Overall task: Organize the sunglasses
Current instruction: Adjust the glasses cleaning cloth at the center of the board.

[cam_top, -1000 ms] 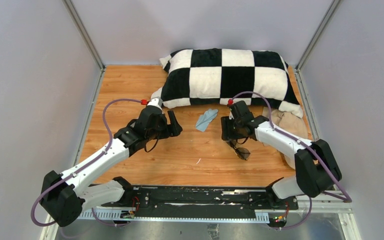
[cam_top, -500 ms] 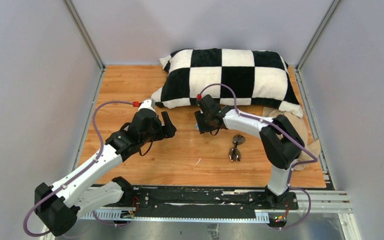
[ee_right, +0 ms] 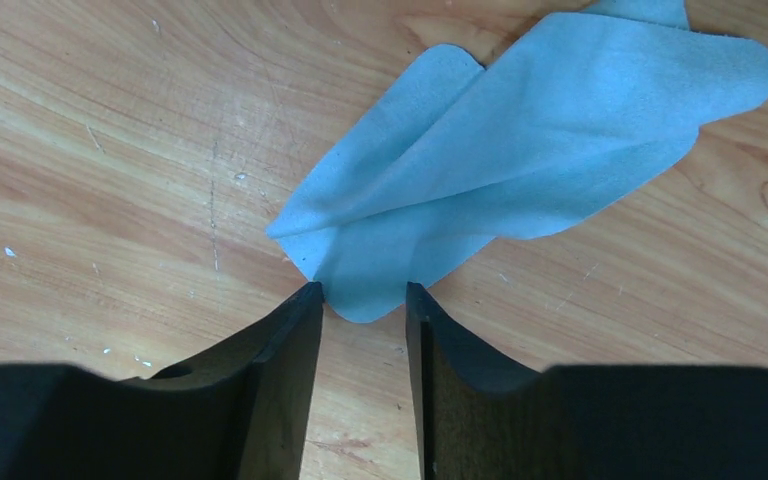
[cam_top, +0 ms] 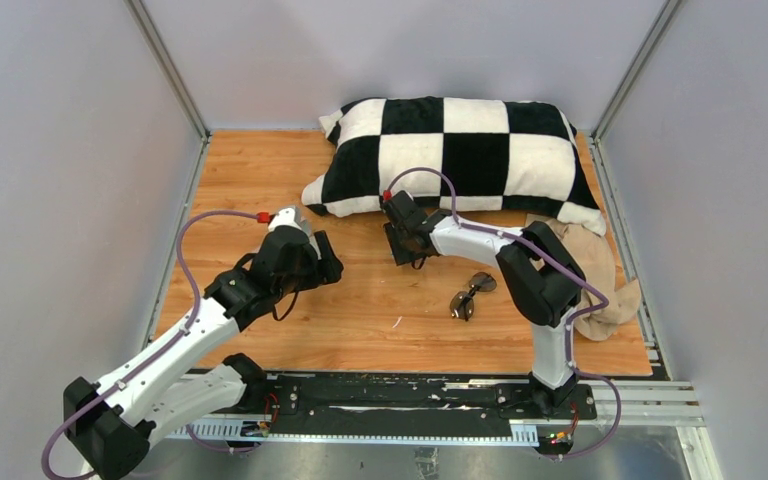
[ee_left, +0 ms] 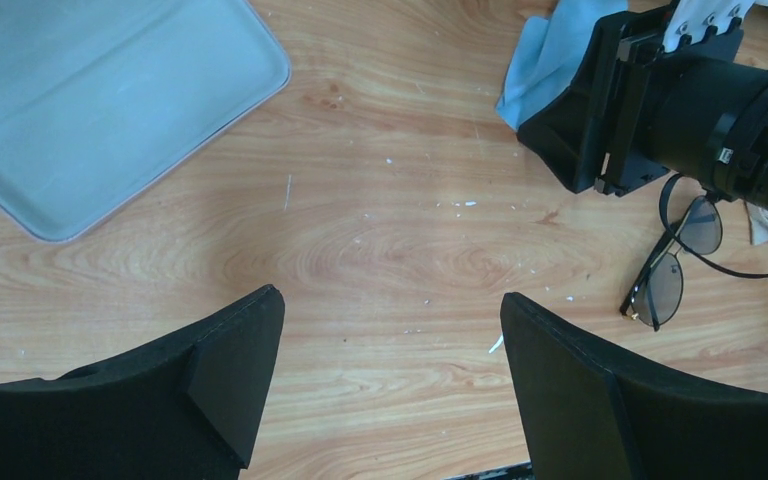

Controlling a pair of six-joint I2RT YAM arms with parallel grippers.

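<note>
Beginning at the right gripper [ee_right: 360, 300], the jaws are recorded as narrowly spread, not pressed together. The near corner of the light blue cloth [ee_right: 540, 140] lies at the fingertips, bare wood is seen in the gap, and no grip on the cloth can be confirmed. In the top view the sunglasses [cam_top: 470, 295] are noted at about 4 o'clock from this gripper, lying loose on the table [cam_top: 360, 330] and touched by neither arm; whether their arms are folded cannot be told. At 9 o'clock the left gripper [ee_left: 390, 330] is found widely spread and holding nothing. In its wrist view a flat grey case [ee_left: 100, 100] is seen at 10 o'clock, apparently shut and well apart from the sunglasses. The checked pillow [cam_top: 460, 150] lies at 12 o'clock along the back of the table, and a heap of beige fabric [cam_top: 595, 265] at 3 o'clock. Progress is judged early: the sunglasses have not been cased or otherwise put away, the case is yet to be opened, and only the cloth is being addressed.
</note>
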